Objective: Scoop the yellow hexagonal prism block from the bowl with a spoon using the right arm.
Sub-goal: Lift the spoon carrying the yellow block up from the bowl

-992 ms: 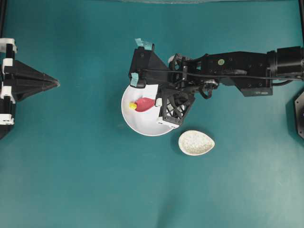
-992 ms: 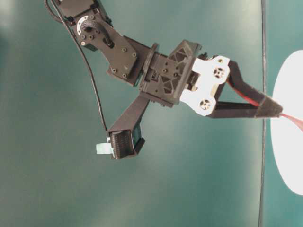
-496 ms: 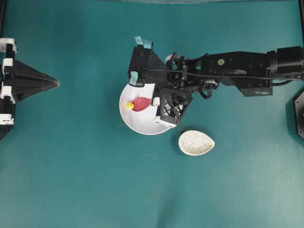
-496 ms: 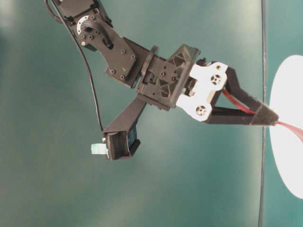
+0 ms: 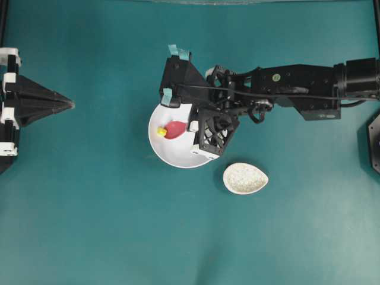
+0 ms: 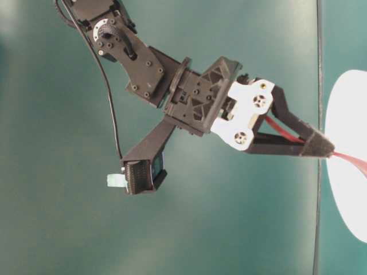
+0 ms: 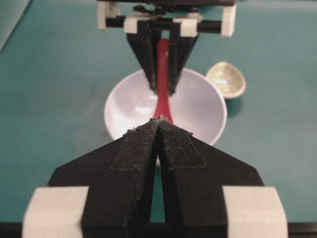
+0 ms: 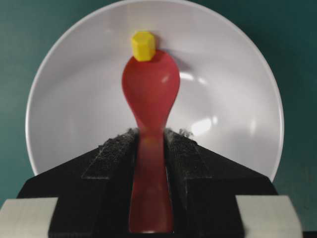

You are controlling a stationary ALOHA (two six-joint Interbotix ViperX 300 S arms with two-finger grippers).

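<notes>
Because we need the scoop tip to slide under the yellow hexagonal prism block (image 8: 143, 46) resting in the bowl (image 8: 237, 89), our right gripper (image 8: 150, 141) clamps the spoon (image 8: 150, 94) handle, while the left gripper (image 7: 157, 130) sits closed, empty.

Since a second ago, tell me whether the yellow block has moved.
Yes. In the overhead view the yellow block has slid left, away from the speckled spoon rest, pushed at the spoon tip.

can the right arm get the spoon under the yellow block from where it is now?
Probably yes. The right gripper holds the spoon, whose tip touches the yellow block inside the bowl; nothing lies between them.
</notes>
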